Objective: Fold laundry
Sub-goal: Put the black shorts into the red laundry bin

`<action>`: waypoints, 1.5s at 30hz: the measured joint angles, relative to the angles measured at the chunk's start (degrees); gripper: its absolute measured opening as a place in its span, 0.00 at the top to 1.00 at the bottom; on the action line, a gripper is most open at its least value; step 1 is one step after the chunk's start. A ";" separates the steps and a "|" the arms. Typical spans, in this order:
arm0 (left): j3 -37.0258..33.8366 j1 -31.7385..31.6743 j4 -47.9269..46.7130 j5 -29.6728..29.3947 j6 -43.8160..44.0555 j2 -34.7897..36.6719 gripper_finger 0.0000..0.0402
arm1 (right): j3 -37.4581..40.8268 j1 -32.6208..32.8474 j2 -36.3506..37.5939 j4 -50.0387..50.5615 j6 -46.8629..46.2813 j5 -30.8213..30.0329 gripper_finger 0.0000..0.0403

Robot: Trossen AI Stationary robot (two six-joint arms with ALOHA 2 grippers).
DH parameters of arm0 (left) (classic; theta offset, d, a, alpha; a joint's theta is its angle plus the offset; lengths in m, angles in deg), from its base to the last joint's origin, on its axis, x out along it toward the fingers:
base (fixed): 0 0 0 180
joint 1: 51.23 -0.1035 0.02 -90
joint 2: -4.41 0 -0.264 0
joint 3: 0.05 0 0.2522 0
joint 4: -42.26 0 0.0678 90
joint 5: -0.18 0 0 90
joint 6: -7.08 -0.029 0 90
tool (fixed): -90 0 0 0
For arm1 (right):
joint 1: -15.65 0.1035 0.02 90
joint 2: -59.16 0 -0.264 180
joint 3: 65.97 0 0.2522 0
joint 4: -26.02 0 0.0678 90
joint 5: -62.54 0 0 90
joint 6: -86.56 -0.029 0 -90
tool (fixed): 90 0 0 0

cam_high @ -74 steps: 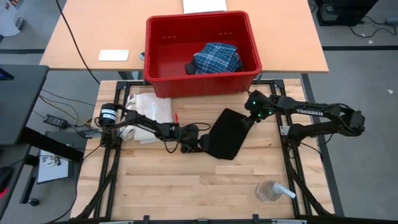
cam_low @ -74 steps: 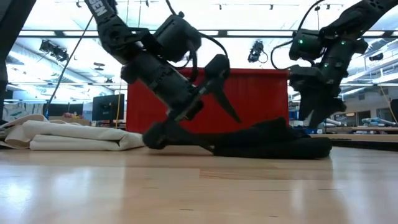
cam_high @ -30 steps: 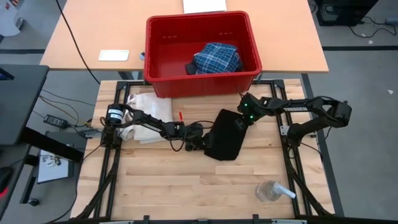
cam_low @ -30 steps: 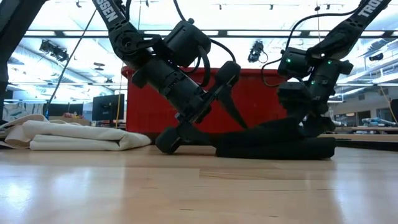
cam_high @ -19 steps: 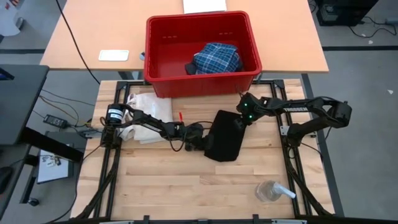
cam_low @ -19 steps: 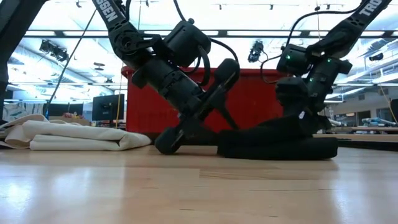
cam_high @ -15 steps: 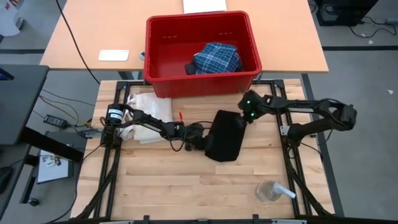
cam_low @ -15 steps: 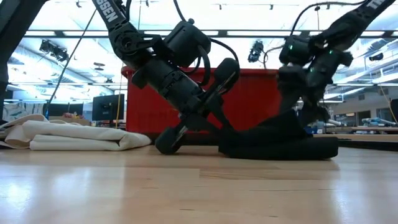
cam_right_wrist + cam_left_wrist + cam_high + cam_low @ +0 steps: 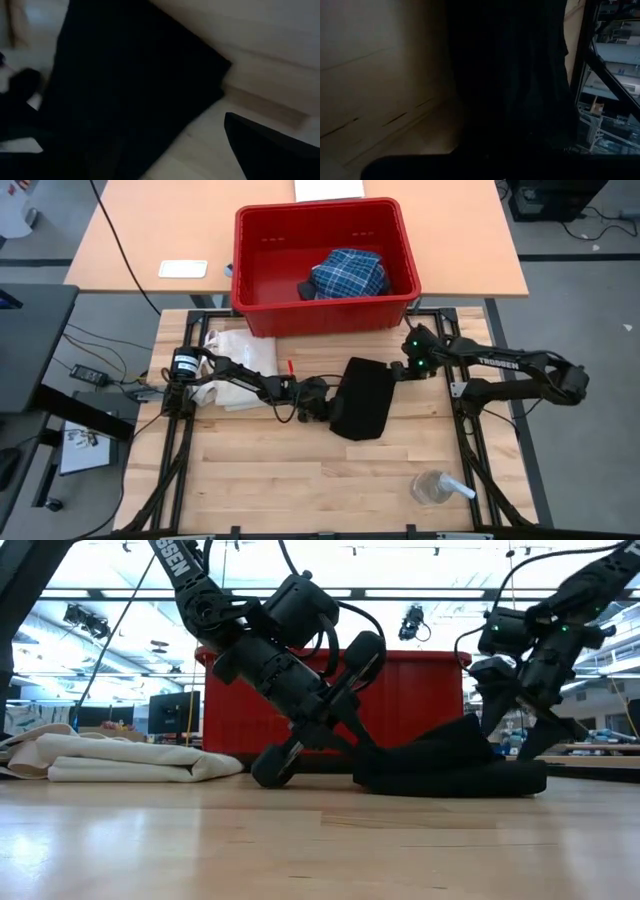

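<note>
The black garment (image 9: 362,398) lies folded on the wooden table (image 9: 280,480), its far right part standing up off the table. My left gripper (image 9: 326,408) is low at its left edge, shut on it. My right gripper (image 9: 400,372) stands open just off the garment's far right corner, a little above it (image 9: 512,738), touching nothing. A blue-and-white plaid garment (image 9: 348,275) sits in the red bin (image 9: 250,280) behind the table. My left gripper has the black garment's left edge (image 9: 362,768) between its shut fingers, coming from the table's left and slanting down. How many layers it has, I cannot tell. The garment lies on the table, slack.
A folded cream cloth (image 9: 235,360) lies at the table's far left. A clear plastic thing (image 9: 440,487) lies near the front right corner. The red bin's wall (image 9: 420,690) stands right behind the garment. Bare wood stretches along the near side.
My left gripper has shut on the black garment's left edge without shifting. My right gripper has come off the garment's far right part and opened wider. The garment stays in place.
</note>
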 joint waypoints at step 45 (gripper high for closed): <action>-0.04 -0.04 3.93 3.95 -3.64 -0.09 0.94 | 9.75 13.33 -5.62 -34.48 -26.76 -12.72 0.03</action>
